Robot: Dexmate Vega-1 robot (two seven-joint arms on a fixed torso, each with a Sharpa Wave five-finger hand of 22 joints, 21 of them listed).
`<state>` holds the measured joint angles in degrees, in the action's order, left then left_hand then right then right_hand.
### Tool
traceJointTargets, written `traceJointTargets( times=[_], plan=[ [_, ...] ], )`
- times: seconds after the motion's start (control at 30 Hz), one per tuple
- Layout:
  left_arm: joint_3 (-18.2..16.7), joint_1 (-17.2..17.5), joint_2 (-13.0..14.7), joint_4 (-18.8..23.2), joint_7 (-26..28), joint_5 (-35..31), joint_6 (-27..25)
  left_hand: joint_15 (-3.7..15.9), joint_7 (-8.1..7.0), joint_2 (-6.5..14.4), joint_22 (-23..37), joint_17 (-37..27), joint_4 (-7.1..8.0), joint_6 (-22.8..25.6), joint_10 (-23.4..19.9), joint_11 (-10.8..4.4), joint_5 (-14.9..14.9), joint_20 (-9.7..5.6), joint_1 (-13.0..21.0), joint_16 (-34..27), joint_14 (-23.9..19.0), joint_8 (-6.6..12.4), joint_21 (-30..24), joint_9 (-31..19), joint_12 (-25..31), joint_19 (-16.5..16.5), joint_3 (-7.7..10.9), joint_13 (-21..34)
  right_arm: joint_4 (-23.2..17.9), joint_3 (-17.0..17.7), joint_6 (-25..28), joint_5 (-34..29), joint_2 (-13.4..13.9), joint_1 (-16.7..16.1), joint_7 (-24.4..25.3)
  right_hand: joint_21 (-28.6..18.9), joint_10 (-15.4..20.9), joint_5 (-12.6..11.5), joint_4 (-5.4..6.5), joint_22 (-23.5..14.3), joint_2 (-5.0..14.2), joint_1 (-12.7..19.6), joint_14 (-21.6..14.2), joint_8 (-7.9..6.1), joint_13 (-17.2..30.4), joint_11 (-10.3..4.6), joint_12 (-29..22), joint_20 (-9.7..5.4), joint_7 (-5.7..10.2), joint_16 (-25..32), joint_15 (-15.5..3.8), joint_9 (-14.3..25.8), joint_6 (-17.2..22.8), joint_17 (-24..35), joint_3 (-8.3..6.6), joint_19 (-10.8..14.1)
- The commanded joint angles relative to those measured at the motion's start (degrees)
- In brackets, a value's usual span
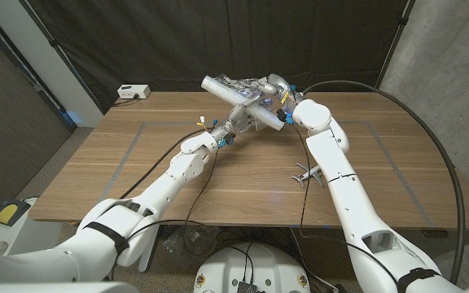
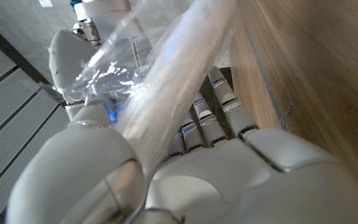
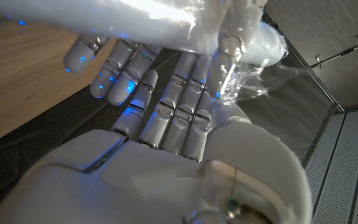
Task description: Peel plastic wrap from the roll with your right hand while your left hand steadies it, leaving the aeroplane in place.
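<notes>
reaching in from the picture's bottom corners, both white arms extend over the wooden table point(image 1: 96, 163) toward its far middle. nearest the robot, a small grey aeroplane point(image 1: 302, 175) lies on the table's right half, just beside the right forearm and well apart from both hands. farther out, the left arm runs diagonally across the table, and the left hand point(image 1: 236, 126) meets the lower part of the roll of plastic wrap point(image 1: 243, 102). in the left wrist view the roll point(image 2: 166, 93) lies along the palm side of the hand point(image 2: 185, 180) with the fingers point(image 2: 219, 109) held straight and close together beneath it; the head view does not show whether the hand grips the roll or only rests against it. the right arm bends at the elbow and rises, carrying the right hand point(image 1: 273, 89) to the upper part of the roll, above the table's far edge. in the right wrist view the fingers point(image 3: 166, 106) lie side by side, slightly fanned, under the roll point(image 3: 166, 25), and the thumb point(image 3: 232, 56) reaches up against crumpled loose film point(image 3: 253, 81); whether the film is truly pinched cannot be told. the roll is lifted clear of the table, tilted, between the two hands. beyond the table, a white box point(image 1: 133, 92) sits at the far left corner before a dark curtain point(image 1: 218, 32).
</notes>
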<state>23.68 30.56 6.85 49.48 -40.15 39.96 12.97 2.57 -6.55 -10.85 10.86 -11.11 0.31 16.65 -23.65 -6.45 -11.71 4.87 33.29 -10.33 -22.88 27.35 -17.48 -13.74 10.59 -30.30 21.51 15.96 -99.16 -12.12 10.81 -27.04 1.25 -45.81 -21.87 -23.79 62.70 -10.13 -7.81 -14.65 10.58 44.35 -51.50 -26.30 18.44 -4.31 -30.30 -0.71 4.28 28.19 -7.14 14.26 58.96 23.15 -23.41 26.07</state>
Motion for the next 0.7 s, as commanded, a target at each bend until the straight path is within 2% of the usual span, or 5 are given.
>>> traceJointTargets(
  times=[0.03, 0.13, 0.3, 0.7],
  plan=[
    [-3.7, -4.5, -6.8, -16.4, -13.0, 8.5, 5.2, 3.92, -0.69, -0.8, 0.0, 0.1, -1.37, -3.8, 3.7, 0.45, -1.3, 1.00, -1.1, 0.1, 3.6, -2.55, 1.7, 0.9, -0.1, 2.5, -4.75, -0.5, 0.0, -0.6, 1.9, -1.0, -0.4, 0.3, 1.6, -0.7, -0.1, 0.0, -0.16, -0.3, -0.05, 0.9, -0.7, -0.49, 0.1, -0.16, 0.0, -0.28, -0.45, 0.3, -4.74, 0.4, 0.1, 0.3, -0.54, 0.8],
    [-4.4, -5.4, -7.5, -18.6, -14.5, 9.4, 5.4, 3.82, -0.94, -0.6, 0.0, 0.2, -2.25, -5.1, 5.3, 0.74, -2.0, 1.17, -1.0, 0.1, 5.0, -3.55, 2.6, 1.2, 0.0, 4.0, -6.58, -0.8, 0.0, -0.7, 2.2, -1.3, -0.6, 0.3, 2.2, -0.9, 0.0, 0.0, -0.12, -0.4, -0.09, 1.1, -0.8, -0.62, 0.2, -0.26, -0.1, -0.34, -0.43, 0.4, -4.71, 0.5, 0.0, 0.6, -0.57, 0.9],
    [-5.0, -7.0, -8.4, -22.5, -16.6, 10.0, 5.8, 3.82, -0.94, -0.6, 0.0, 0.2, -3.10, -6.0, 6.0, 0.58, -2.6, 1.21, -0.3, 0.1, 5.9, -4.14, 3.1, 1.4, 0.1, 4.9, -7.60, -1.0, 0.1, -0.9, 2.0, -1.8, -0.7, 0.5, 3.4, -1.6, 0.6, 0.1, -0.16, -0.6, -0.20, 1.6, -1.3, -1.16, 0.6, -0.21, -0.4, -0.59, -0.57, 0.8, -4.96, 0.8, 0.5, 0.9, -0.73, 1.6],
    [-5.5, -7.7, -8.7, -24.5, -16.8, 9.8, 5.5, 3.90, -0.89, -0.5, 0.0, 0.2, -4.10, -6.0, 6.5, 0.35, -3.4, 1.19, 0.3, -0.1, 6.5, -4.46, 3.6, 1.5, 0.5, 5.5, -9.03, -1.2, 0.1, -2.0, 2.5, -4.4, -0.7, 1.5, 6.0, -3.6, 3.0, 0.1, -0.70, -1.4, -0.48, 3.8, -4.0, -2.60, 2.0, 0.17, -1.8, -0.91, -1.56, 3.9, -5.23, 1.9, 1.2, 3.8, -0.58, 2.9]
  ],
)
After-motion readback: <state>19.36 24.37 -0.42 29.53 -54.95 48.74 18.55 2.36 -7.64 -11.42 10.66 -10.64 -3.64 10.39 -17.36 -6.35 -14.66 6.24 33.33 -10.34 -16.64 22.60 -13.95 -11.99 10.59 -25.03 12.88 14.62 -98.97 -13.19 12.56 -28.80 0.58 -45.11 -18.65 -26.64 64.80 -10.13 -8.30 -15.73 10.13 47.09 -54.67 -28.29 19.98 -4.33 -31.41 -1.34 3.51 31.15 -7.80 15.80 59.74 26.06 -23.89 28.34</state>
